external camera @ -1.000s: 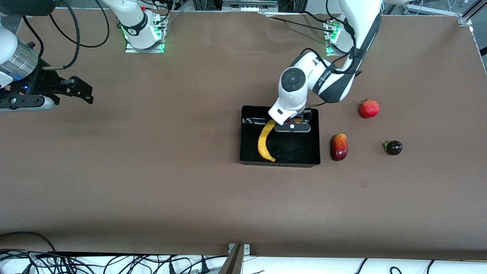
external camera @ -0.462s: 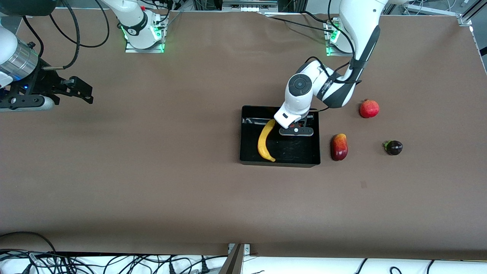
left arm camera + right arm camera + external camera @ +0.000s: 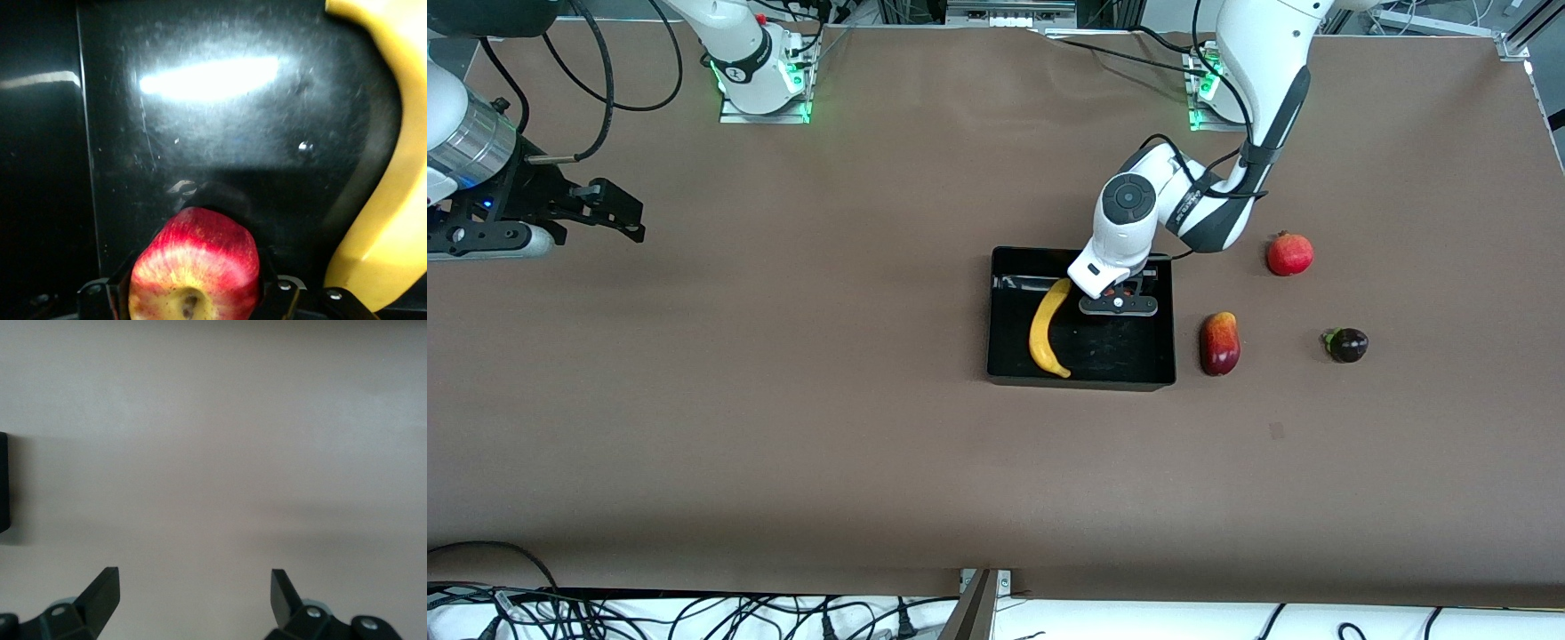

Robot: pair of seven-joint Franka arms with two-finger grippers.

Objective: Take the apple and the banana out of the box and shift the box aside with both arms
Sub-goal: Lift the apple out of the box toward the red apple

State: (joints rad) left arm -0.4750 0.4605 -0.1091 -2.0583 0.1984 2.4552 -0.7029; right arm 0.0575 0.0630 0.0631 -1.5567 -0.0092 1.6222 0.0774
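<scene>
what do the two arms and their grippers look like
Both arms are white with jointed segments; the left arm has a round grey-black joint cap, dark trim and a black cable alongside. The right arm shows a silver ribbed collar and black cables. The left gripper and right gripper are black, two-fingered.

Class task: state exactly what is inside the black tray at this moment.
Inside the tray lies the banana. The left gripper holds the apple inside it too; whether the apple touches the floor is hidden.

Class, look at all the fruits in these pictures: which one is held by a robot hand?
The small red apple with yellowish streaks: the left hand grips it over the black tray. The others lie free.
</scene>
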